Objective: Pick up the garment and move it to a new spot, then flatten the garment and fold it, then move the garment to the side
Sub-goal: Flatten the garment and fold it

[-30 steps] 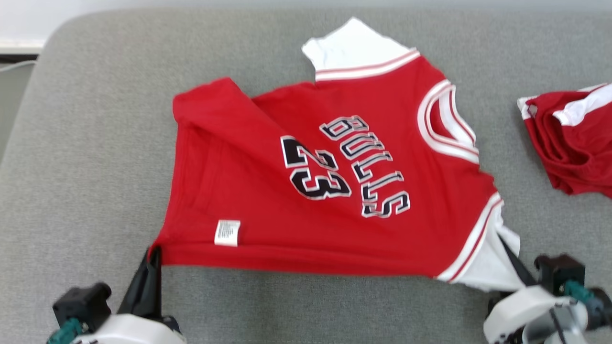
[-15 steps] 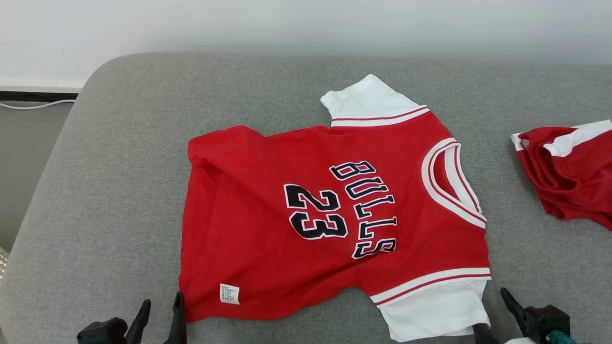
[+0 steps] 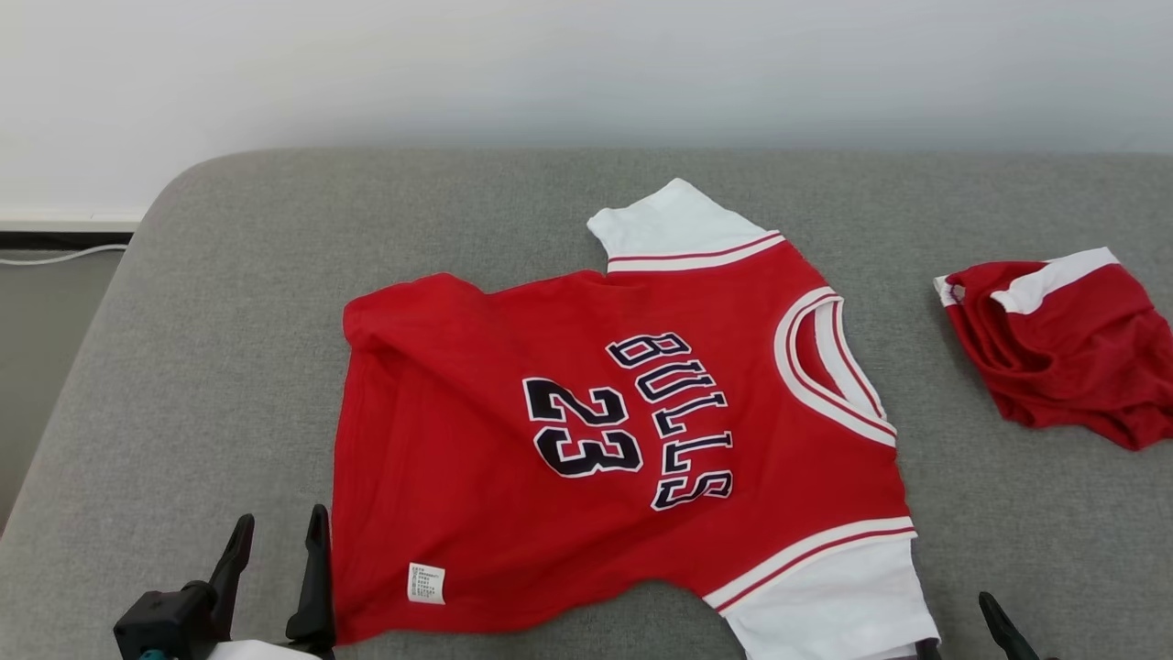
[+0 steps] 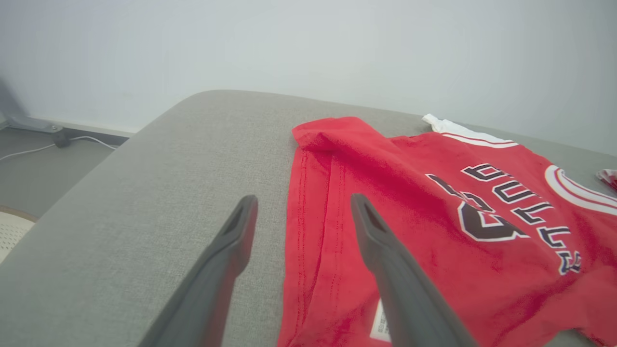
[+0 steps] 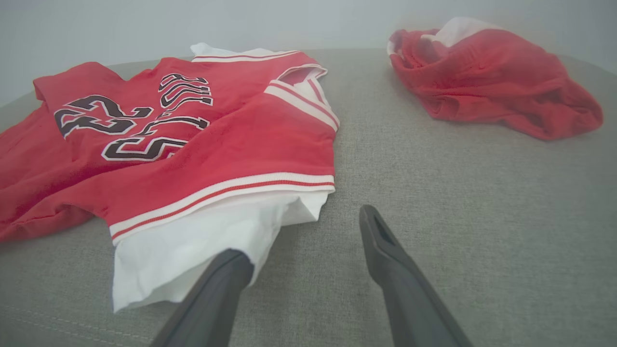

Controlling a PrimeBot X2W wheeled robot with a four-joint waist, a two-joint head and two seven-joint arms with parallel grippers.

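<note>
The garment (image 3: 440, 440) is a red jersey with white sleeves and "BULLS 23" lettering, spread out on the grey cushion (image 3: 183, 412). My left gripper (image 3: 279, 536) stands open at the hem's near left corner. In the left wrist view my left gripper (image 4: 303, 201) straddles the hem edge of the garment (image 4: 434, 231) without pinching it. My right gripper (image 5: 301, 236) is open at the near white sleeve (image 5: 193, 250), one finger over the sleeve and the other over bare cushion. One right fingertip (image 3: 994, 612) shows at the head view's bottom edge.
A second red and white garment (image 3: 1054, 348) lies crumpled on the cushion to the right, also visible as a bunched red garment (image 5: 491, 77). The cushion's rounded left edge (image 3: 110, 302) drops to a floor with a white cable (image 3: 55, 257). A pale wall stands behind.
Both grippers have opened and let go of the garment's near corners, and it now lies slack on the cushion. The head camera has tilted up, shifting the whole picture down.
</note>
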